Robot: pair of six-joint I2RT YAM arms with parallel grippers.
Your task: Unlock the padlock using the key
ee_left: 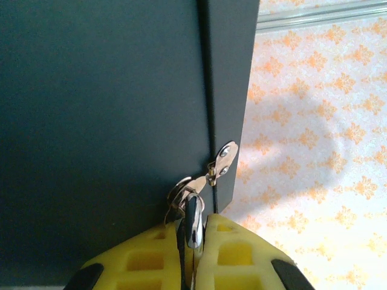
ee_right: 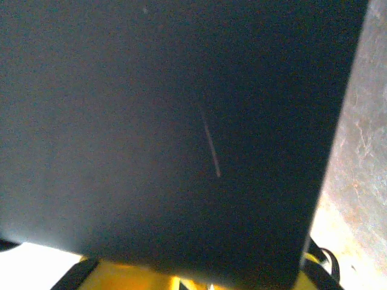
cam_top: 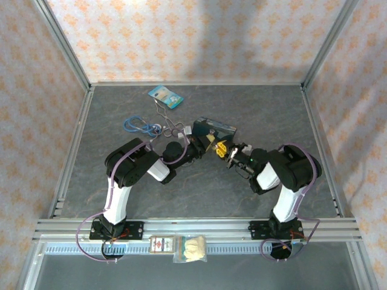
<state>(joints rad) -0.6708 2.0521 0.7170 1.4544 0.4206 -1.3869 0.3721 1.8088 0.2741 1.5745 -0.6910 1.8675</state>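
The tin (cam_top: 217, 127) stands tilted at mid-table, its dark side (ee_left: 103, 109) close in front of the left wrist camera. A silvery hasp (ee_left: 224, 158) hangs at its edge, and the thin shackle (ee_left: 177, 192) of the tiny padlock (ee_left: 193, 220) loops through it. My left gripper (ee_left: 195, 226) is shut on the padlock's shiny body; from above it (cam_top: 208, 143) meets the tin's near corner. My right gripper (cam_top: 225, 151) opens at the tin's lower edge on the right. Its yellow fingers (ee_right: 121, 275) peek out under the tin's dark face (ee_right: 169, 121). The key is hidden.
Bent wire loops (cam_top: 168, 122) and a blue cord (cam_top: 138, 125) lie left of the tin. A pale blue packet (cam_top: 165, 96) sits further back. A small box (cam_top: 161, 244) and a bag (cam_top: 190, 248) rest on the front rail. Framed walls ring the table.
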